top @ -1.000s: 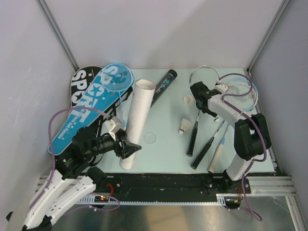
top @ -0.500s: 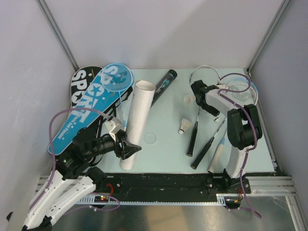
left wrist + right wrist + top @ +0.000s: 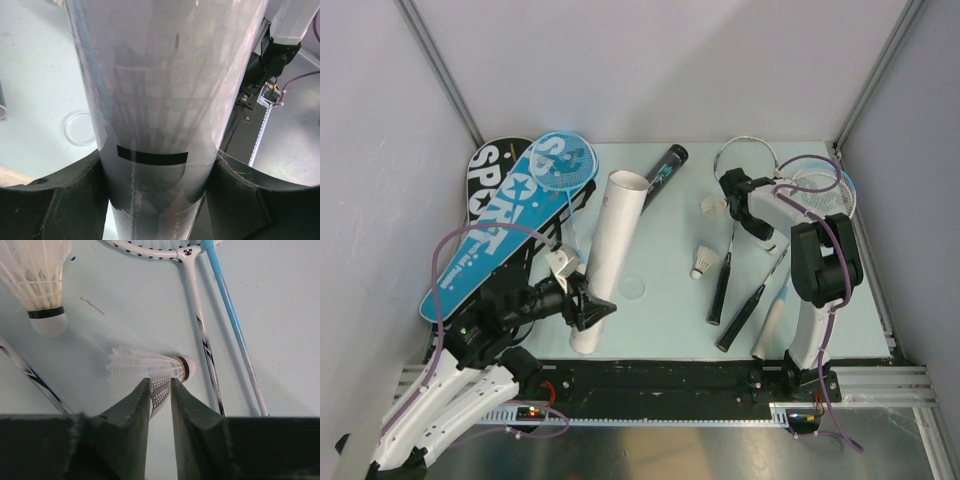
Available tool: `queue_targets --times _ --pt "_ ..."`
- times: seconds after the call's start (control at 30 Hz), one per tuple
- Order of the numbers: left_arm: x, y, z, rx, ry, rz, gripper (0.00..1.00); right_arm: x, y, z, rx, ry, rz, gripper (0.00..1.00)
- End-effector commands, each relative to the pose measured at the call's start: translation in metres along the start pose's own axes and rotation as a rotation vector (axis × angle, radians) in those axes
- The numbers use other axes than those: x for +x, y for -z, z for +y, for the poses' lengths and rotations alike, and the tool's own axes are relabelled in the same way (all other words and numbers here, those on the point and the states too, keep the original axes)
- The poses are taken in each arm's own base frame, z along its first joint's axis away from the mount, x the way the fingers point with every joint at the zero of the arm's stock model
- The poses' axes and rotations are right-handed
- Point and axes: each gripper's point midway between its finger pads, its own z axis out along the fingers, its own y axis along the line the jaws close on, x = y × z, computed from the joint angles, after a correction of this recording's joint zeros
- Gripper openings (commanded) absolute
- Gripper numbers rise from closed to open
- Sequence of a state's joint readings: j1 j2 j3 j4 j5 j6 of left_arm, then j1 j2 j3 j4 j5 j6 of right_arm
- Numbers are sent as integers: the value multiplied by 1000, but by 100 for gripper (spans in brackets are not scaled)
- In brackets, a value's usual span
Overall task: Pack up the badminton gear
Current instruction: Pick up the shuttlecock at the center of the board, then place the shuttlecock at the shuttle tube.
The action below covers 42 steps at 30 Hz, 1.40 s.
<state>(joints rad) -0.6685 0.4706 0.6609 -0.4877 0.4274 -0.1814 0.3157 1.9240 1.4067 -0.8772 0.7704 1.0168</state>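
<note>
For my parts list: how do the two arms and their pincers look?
The left arm and right arm have white shells with black joints. A purple cable loops along each. The left pincer and right pincer are black, each with two wedge-shaped fingers.

The white tube (image 3: 150,100) runs off the left wrist view's top and bottom and hides much of the table (image 3: 40,75). In the right wrist view the fingers (image 3: 125,425) cover part of the near shuttlecock (image 3: 145,367); the far shuttlecock (image 3: 37,275) is cut by the edge. From above, the black cover (image 3: 485,165) seems mostly buried under the blue cover (image 3: 490,235).
</note>
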Motion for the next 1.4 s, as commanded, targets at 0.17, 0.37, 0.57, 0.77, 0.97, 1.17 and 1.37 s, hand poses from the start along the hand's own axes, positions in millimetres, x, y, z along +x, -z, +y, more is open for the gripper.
queue_targets --times 0.17,0.37,0.57,0.77,0.97,1.17,1.37 --pt "-22 -3 16 -77 -121 -112 47 -51 40 -14 -54 -16 -130 14" --pt "-40 0 23 -114 -240 -138 46 -94 104 -17 -286 -9 -224 6" --pt "-45 3 30 -129 -466 -141 45 -124 188 -24 -705 38 -314 0" --pt "-39 3 37 -134 -671 -118 45 -129 296 -44 -1230 123 -415 0" --pt "-33 -1 47 -154 -736 -79 45 -110 399 -87 -1696 197 -461 0" --pt "-32 1 61 -223 -781 -51 45 -83 459 -131 -1999 256 -409 0" --pt "-30 -3 63 -216 -783 -32 44 -64 483 -160 -2151 271 -346 0"
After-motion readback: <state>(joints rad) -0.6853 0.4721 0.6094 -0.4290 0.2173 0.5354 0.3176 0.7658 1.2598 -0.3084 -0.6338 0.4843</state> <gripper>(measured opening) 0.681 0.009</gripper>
